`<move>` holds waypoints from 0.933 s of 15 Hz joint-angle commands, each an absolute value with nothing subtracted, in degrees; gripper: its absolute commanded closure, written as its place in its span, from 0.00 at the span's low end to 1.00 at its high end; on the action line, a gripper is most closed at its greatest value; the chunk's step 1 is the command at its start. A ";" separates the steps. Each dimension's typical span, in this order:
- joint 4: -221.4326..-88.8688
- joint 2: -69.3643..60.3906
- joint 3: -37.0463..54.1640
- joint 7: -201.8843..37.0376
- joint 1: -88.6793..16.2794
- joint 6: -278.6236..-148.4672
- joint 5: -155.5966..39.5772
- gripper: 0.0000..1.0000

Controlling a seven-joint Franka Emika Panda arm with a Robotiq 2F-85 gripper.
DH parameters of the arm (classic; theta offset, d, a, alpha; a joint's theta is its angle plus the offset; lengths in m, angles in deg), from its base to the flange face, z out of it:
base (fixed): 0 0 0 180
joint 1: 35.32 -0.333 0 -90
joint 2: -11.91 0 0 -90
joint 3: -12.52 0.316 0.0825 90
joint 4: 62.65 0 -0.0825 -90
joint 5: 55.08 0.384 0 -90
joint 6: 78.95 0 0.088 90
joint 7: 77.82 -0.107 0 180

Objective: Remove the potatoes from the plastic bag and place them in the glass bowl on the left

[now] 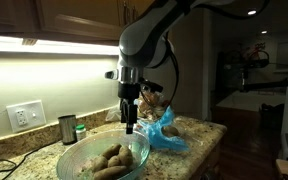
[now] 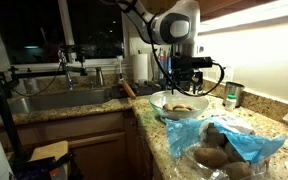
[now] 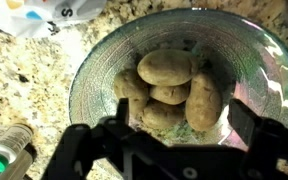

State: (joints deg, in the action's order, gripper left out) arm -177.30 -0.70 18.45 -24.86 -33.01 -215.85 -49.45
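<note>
Light-brown potatoes [image 3: 169, 70] lie heaped in the middle of the glass bowl [image 3: 89, 75], which stands on the granite counter [image 1: 199, 135] just left of the crumpled blue plastic bag [image 1: 167, 135]. Directly above the bowl hangs the gripper [image 1: 130, 127], jaws spread apart, holding nothing. A dark metal cup [image 1: 67, 128] stands beyond the bowl's left side.

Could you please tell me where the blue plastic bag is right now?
In an exterior view the plastic bag lies crumpled on the granite counter, just to the right of the glass bowl.
</note>
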 commanded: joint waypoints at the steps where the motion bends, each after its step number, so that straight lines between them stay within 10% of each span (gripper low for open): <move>1: -182.14 5.37 16.73 -26.76 -32.96 -213.18 -52.04 0.00; 14: -191.50 14.46 9.99 -29.76 -31.76 -210.90 -58.84 0.00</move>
